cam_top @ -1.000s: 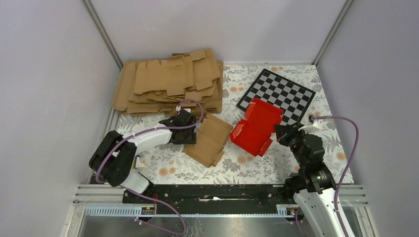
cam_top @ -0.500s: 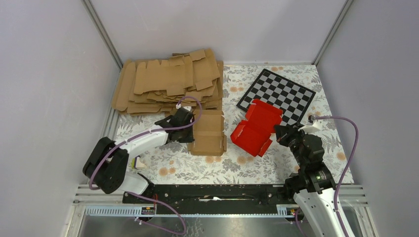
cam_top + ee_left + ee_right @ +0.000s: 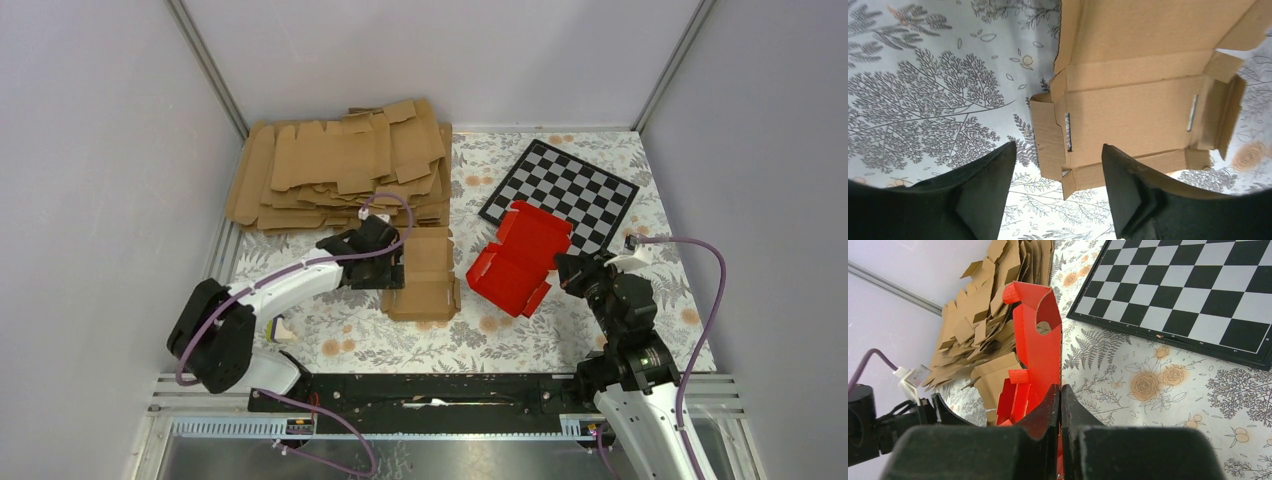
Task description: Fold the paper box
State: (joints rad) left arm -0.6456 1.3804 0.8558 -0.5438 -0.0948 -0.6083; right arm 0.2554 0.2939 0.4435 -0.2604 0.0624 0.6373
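The red paper box (image 3: 520, 258) is held partly folded above the flowered table, right of centre, with one wall standing up. My right gripper (image 3: 562, 270) is shut on the near right edge of that wall. In the right wrist view the red card (image 3: 1040, 345) runs up from between the closed fingers of the right gripper (image 3: 1060, 387). My left gripper (image 3: 395, 262) hangs open at the left edge of a brown cardboard blank (image 3: 425, 285). The left wrist view shows the left gripper (image 3: 1058, 147) with its fingers apart above the blank's (image 3: 1133, 110) corner, holding nothing.
A pile of brown cardboard blanks (image 3: 345, 170) fills the back left. A black-and-white checkered board (image 3: 560, 190) lies at the back right, just behind the red box. Grey walls close in the table on three sides.
The brown blank has turned from slanted to square with the table and shifted slightly left. The left gripper shut on it, then opened and let it go. The right arm has not moved.
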